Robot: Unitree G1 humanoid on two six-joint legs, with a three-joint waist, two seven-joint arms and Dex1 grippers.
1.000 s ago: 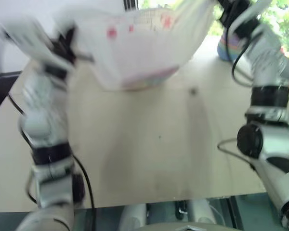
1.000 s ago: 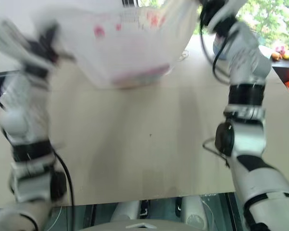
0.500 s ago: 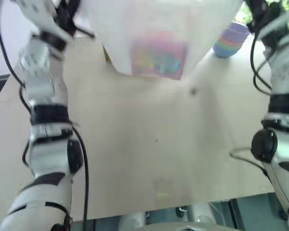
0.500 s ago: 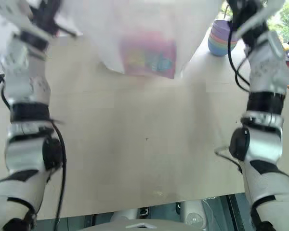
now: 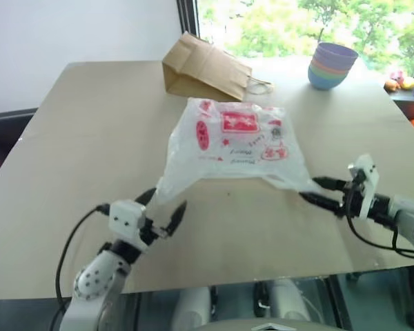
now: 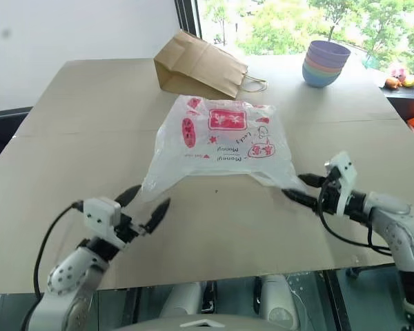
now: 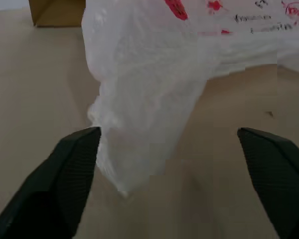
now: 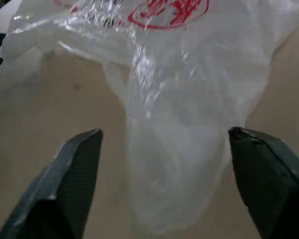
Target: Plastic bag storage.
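Fingers stood spread on both grippers, neither clamped on anything, as the plastic bag (image 5: 231,148) lay puffed up near the middle of the table (image 5: 76,145). One drawn-out corner of the bag reached down between the left gripper (image 5: 162,210)'s black fingers (image 7: 72,169), and the opposite corner trailed toward the right gripper (image 5: 317,192); whether the film actually touched either set of fingers was hard to tell. Thin, crinkly and translucent, the bag looked almost weightless, limp and slippery, likely to billow, slide on the wood and slip from a loose pinch, though not to break. Those two twisted corners, where the film bunched thickest, looked the surest places to take hold. Behind it lay a brown paper bag (image 5: 203,69) and stacked bowls (image 5: 331,63).
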